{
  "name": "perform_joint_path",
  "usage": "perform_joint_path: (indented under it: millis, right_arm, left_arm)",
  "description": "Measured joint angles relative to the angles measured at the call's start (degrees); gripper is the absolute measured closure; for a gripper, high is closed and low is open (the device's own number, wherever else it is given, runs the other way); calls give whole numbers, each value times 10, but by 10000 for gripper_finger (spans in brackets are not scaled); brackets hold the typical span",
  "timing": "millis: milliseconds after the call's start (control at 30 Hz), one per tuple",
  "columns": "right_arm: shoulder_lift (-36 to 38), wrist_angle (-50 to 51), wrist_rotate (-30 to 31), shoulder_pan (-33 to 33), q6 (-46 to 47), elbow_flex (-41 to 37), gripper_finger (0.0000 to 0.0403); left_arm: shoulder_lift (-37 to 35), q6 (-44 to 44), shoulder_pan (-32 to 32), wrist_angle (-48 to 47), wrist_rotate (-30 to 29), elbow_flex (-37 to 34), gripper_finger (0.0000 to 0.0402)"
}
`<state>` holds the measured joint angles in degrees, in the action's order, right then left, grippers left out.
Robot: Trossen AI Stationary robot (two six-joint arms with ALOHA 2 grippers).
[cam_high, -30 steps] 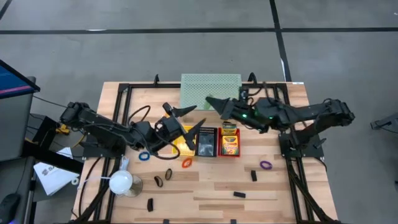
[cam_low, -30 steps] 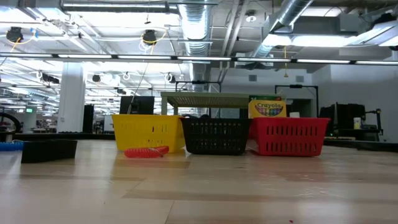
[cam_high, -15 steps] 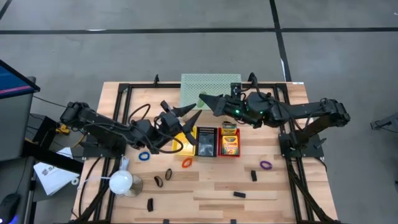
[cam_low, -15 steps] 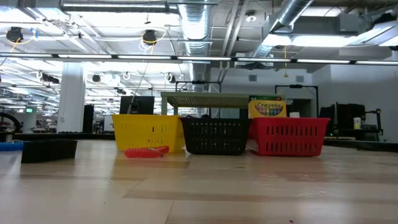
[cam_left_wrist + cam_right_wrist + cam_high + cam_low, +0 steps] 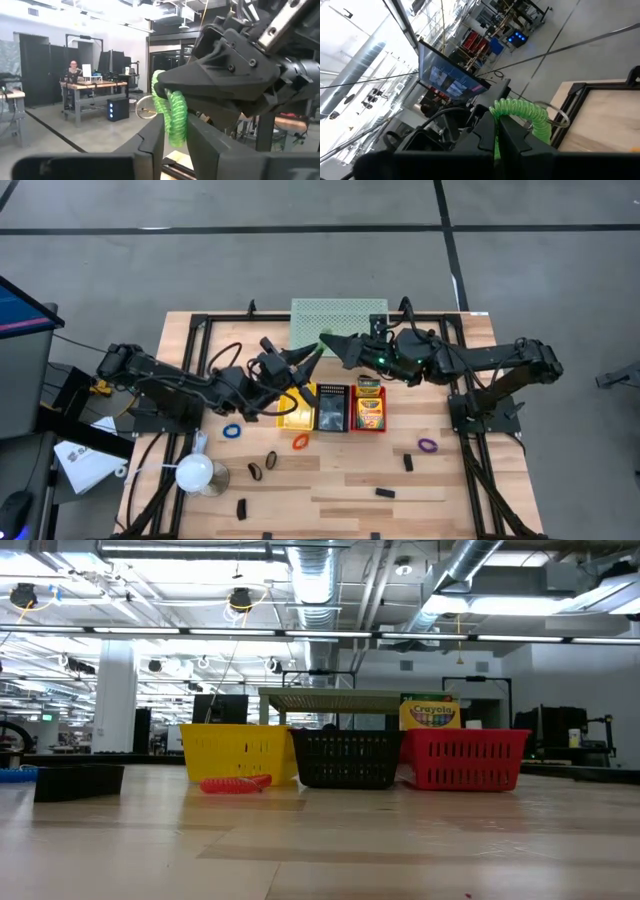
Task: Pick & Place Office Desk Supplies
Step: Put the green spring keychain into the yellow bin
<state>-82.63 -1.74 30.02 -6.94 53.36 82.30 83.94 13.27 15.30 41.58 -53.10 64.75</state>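
So from the high view the two arms are seen meeting nose to nose over the back of the wooden table [image 5: 330, 480], the left gripper [image 5: 312, 355] and right gripper [image 5: 330, 342] nearly touching right in front of the pale green mesh shelf [image 5: 340, 320], but what's between them can barely be made out from up there. That part is only given away by the wrist views: a bright green coil band [image 5: 172, 117], springy and glossy like a phone-cord loop, is pinched in the closed jaws of the right gripper and held up in the air, off the table. In the left wrist view the coil is hung down between that arm's own two dark fingers [image 5: 150, 145]; whether it's actually squeezed by them can't be told. Neither arm is caught in the low view, only three slotted plastic baskets lined up side by side: yellow basket [image 5: 235, 753], black basket [image 5: 345, 760], red basket [image 5: 465, 758], with a yellow-green crayon box [image 5: 430, 715] poking out of the red one and an orange coil band [image 5: 235, 783] lying flat in front of the yellow one
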Motion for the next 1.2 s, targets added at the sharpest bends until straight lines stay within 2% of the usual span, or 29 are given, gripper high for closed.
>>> perform_joint_path:
  millis: [200, 500, 567, 733, 900, 1067, 1200]
  right_arm:
    - [0, -1, -4, 0, 0, 0, 400]
    - [1, -6, -36, 0, 0, 0, 327]
    - [1, -12, -49, 0, 0, 0, 311]
    - [1, -17, -64, -1, 1, 0, 276]
    - [1, -19, -92, -3, 7, 0, 252]
    - [12, -19, -95, -14, -2, -1, 241]
    - [22, -7, -95, -14, -32, -1, 243]
  left_arm:
    - [0, -30, 0, -1, 0, 0, 390]
    - [-12, -45, 12, -17, -10, 1, 396]
    - [-17, -61, 16, -47, -27, 1, 397]
    - [-45, -135, 29, -179, -87, 0, 397]
    - [-81, -265, 36, -349, -92, 0, 397]
    - [-105, -468, 40, -568, -27, 0, 397]
    - [-98, -608, 40, -739, 68, -1, 397]
